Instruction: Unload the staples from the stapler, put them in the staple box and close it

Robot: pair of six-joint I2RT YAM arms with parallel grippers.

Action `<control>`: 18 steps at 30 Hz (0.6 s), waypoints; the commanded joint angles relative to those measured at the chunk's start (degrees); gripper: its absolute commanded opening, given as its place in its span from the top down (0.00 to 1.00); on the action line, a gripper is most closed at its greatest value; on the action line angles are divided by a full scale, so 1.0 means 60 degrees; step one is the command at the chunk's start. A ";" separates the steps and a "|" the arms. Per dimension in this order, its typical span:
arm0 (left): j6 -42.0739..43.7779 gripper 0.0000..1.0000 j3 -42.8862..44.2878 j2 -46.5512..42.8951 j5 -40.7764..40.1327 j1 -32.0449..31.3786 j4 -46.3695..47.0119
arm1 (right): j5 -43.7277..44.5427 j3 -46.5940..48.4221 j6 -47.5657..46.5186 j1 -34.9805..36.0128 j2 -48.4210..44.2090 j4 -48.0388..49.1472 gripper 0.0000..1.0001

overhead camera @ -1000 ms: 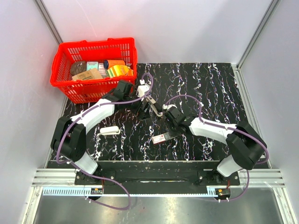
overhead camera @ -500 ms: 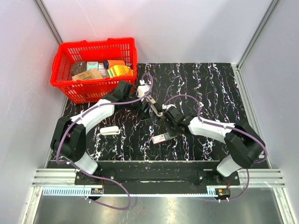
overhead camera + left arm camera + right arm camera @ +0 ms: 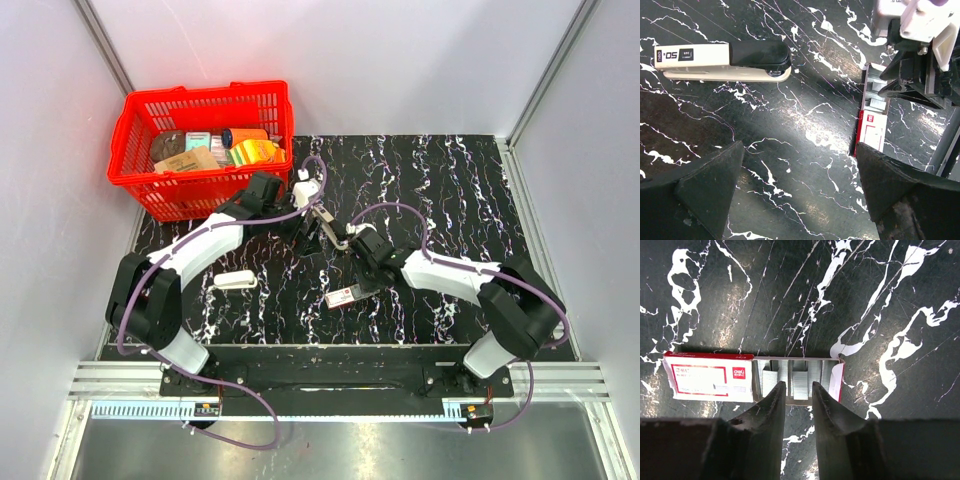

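The stapler point(image 3: 722, 61), cream with a black top, lies flat on the dark marbled table; from above the stapler point(image 3: 235, 280) is a cream-and-black bar near the centre. My left gripper point(image 3: 800, 146) hovers wide open over bare table, holding nothing; the left gripper point(image 3: 312, 235) is apart from the stapler. My right gripper point(image 3: 795, 385) stands narrowly open over the slid-out tray of the red-and-white box point(image 3: 705, 380). Staple strips point(image 3: 801, 382) lie in that tray just past its tips. The right gripper point(image 3: 368, 283) sits beside the box point(image 3: 342, 296).
A red basket point(image 3: 200, 94) full of packets stands at the back left, close behind the left arm's elbow. In the left wrist view the box point(image 3: 872, 132) and the right gripper point(image 3: 920, 65) are at the right edge. Grey walls enclose the table.
The right gripper's jaws have parted a little over the tray, and its arm has crept slightly left. The left arm and the stapler have not moved.
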 commanded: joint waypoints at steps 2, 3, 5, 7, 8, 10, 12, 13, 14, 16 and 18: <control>0.0204 0.01 -0.0030 -0.0369 0.0301 0.0041 0.0212 | 0.0070 0.0628 0.0134 0.0067 -0.0818 -0.0024 0.67; 0.0277 0.01 0.0014 -0.0355 0.0302 0.0041 0.0168 | 0.0085 0.0657 0.0178 0.0024 -0.0993 -0.0082 0.68; 0.0496 0.01 0.0000 -0.0311 0.0345 0.0055 0.0051 | 0.0071 0.0643 0.0368 -0.0180 -0.1330 -0.0141 0.71; 0.0760 0.01 -0.0044 -0.0223 0.0447 0.0026 -0.0081 | -0.0118 0.0469 0.0733 -0.0749 -0.1609 -0.0141 0.74; 0.0949 0.01 -0.0030 -0.0165 0.0521 -0.0017 -0.0169 | -0.0294 0.0337 0.0909 -0.1116 -0.1727 -0.0156 0.75; 0.1359 0.01 -0.0059 -0.0062 0.0594 -0.0134 -0.0359 | -0.0718 0.0073 0.1378 -0.1746 -0.1801 -0.0200 0.75; 0.1872 0.01 -0.0175 0.0026 0.0580 -0.0383 -0.0564 | -0.1216 -0.0176 0.1730 -0.2173 -0.1714 -0.0171 0.75; 0.2135 0.01 -0.0249 0.0055 0.0536 -0.0529 -0.0638 | -0.1479 -0.0293 0.1876 -0.2305 -0.1670 -0.0113 0.74; 0.2370 0.01 -0.0380 0.0085 0.0463 -0.0690 -0.0682 | -0.1656 -0.0381 0.1979 -0.2349 -0.1597 -0.0025 0.72; 0.2766 0.01 -0.0527 0.0216 0.0375 -0.0852 -0.0799 | -0.2007 -0.0630 0.2184 -0.2466 -0.1421 0.0194 0.69; 0.3132 0.01 -0.0601 0.0348 0.0302 -0.0955 -0.0945 | -0.2345 -0.0864 0.2360 -0.2598 -0.1303 0.0530 0.68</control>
